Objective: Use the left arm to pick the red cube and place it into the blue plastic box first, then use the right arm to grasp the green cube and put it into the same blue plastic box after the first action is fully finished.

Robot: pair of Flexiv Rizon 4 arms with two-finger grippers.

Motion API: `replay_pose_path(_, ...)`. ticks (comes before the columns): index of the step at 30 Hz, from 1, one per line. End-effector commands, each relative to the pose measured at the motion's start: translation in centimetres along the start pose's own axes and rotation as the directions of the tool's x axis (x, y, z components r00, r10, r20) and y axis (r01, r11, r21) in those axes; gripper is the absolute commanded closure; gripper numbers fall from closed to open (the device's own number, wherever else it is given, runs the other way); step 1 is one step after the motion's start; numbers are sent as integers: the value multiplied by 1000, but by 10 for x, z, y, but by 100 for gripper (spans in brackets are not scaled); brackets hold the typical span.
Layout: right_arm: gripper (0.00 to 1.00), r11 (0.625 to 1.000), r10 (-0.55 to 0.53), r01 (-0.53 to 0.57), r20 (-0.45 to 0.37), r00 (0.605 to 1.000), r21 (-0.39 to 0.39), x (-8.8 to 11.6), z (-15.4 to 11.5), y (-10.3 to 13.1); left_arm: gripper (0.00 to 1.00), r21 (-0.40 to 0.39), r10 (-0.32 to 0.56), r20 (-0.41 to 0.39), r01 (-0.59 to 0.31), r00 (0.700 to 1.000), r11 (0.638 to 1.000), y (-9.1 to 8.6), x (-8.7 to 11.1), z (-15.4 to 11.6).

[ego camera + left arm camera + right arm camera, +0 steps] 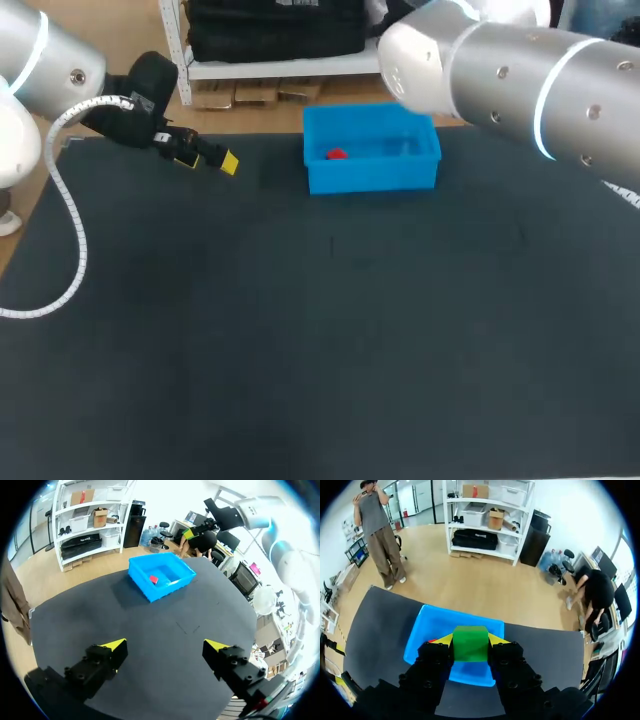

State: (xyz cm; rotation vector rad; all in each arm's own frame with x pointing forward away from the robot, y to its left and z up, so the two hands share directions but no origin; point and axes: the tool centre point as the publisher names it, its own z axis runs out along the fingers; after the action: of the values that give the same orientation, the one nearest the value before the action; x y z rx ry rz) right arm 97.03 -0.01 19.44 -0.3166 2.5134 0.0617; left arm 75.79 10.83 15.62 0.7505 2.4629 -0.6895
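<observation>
Right gripper (471, 639): closed on the green cube (470, 644), with one yellow tip flat against each of two opposite faces. The cube sits level between the fingers.
Green cube, position: held in the air over the blue plastic box (426, 617). In the right wrist view it appears to be over the box's interior.
Red cube (336, 154): lying inside the box on its floor, toward the end nearer the left arm.
Left gripper (166, 645): fingers spread wide with nothing between them. It is well apart from the box, above the table (320, 330), off the box's left-arm end.
Stage (judged): the red cube step looks finished. The green cube awaits release.
Handling (judged): the cube looks rigid, light and not fragile. Its flat, smooth faces suit a parallel pinch.
Hold point (judged): the centres of opposite faces, as now. An off-centre hold could let it pivot.
Risk (judged): smooth sides may slip. A hard cube dropped from height could bounce or hit the red cube.
</observation>
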Motion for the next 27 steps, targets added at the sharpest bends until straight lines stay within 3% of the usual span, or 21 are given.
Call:
replay_pose_path(1, 100, 1000, -11, 10, 41, 999, 7, 8, -2, 1, 0, 5, 2, -1, -2, 1000, 1000, 2, -1, 0)
replay_pose_path(8, 100, 1000, -24, 24, 55, 998, 12, 8, -1, 4, 0, 5, 2, -1, -2, 1000, 1000, 2, -1, 0)
replay_pose_path(14, 100, 991, -103, 99, 43, 994, 90, 9, 1, 5, 0, 5, 2, -1, -2, 1000, 1000, 2, -1, 0)
replay_pose_path(22, 100, 980, -149, 143, 33, 988, 135, 10, 2, 6, 0, 5, 2, -1, -2, 1000, 1000, 2, -1, 0)
replay_pose_path(27, 100, 983, -138, 133, 36, 990, 126, 10, 3, 7, 0, 5, 2, -1, -2, 1000, 1000, 2, -1, 0)
